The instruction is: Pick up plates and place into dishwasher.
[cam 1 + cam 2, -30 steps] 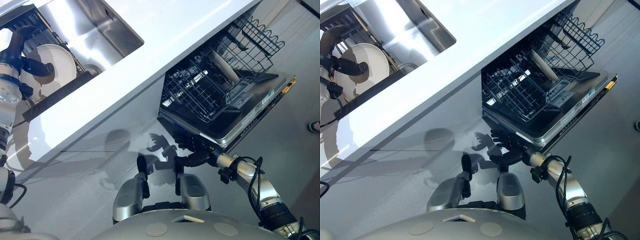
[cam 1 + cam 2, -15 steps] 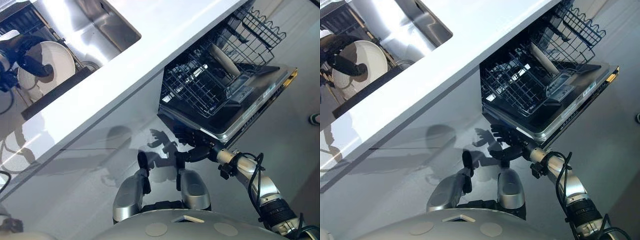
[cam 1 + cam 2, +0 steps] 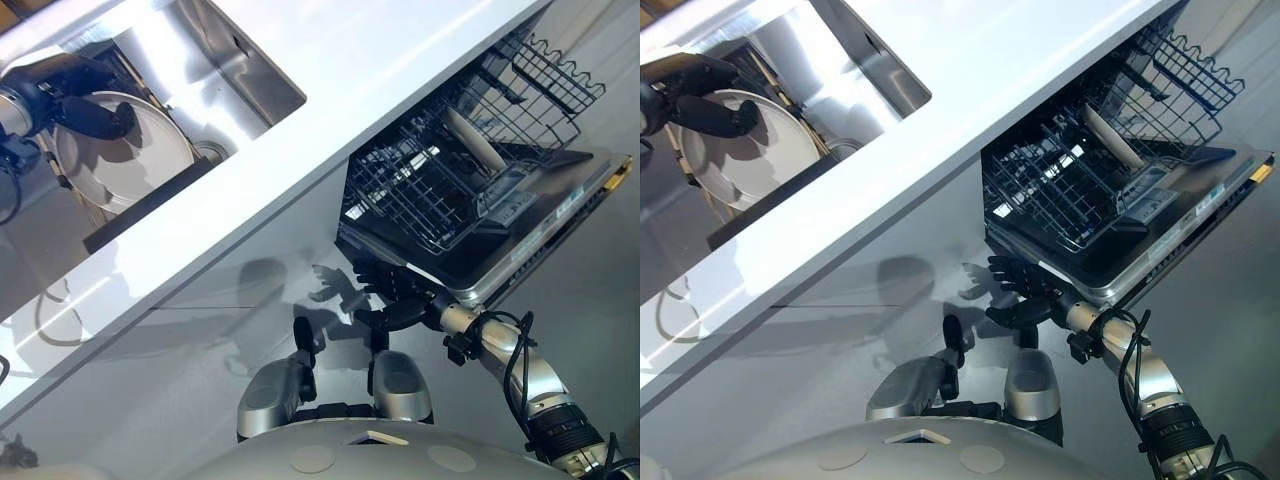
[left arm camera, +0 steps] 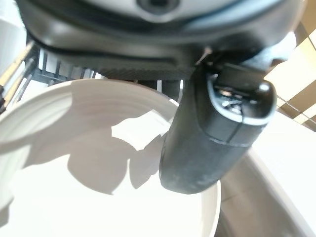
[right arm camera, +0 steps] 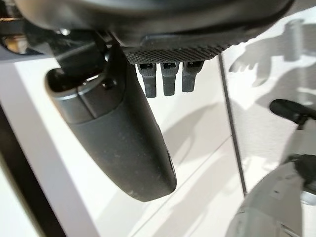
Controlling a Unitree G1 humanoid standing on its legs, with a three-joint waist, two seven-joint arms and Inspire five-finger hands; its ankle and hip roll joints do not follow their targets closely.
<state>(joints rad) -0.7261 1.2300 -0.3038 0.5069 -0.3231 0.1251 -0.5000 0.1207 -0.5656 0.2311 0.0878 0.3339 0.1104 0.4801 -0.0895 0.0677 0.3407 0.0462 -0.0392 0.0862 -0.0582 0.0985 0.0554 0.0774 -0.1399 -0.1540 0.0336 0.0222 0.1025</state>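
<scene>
The robot's left hand (image 3: 85, 110) is closing on a white plate (image 3: 125, 165) lying in the dark drying rack (image 3: 150, 200) inside the steel sink (image 3: 230, 70), thumb held over the plate's face. Its right hand (image 3: 395, 295), fingers spread and holding nothing, hangs just below the open dishwasher (image 3: 470, 190). The pick-up appears under way; next the plate must be lifted free of the rack and carried across the white countertop (image 3: 330, 110) to the dishwasher's wire basket (image 3: 420, 185).

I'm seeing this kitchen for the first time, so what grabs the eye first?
The left robot hand is closing on a white plate lying in the dark rack in the steel sink, upper left. On the right, the open dishwasher shows its pulled-out wire rack, with the right robot hand open just below the door.
</scene>
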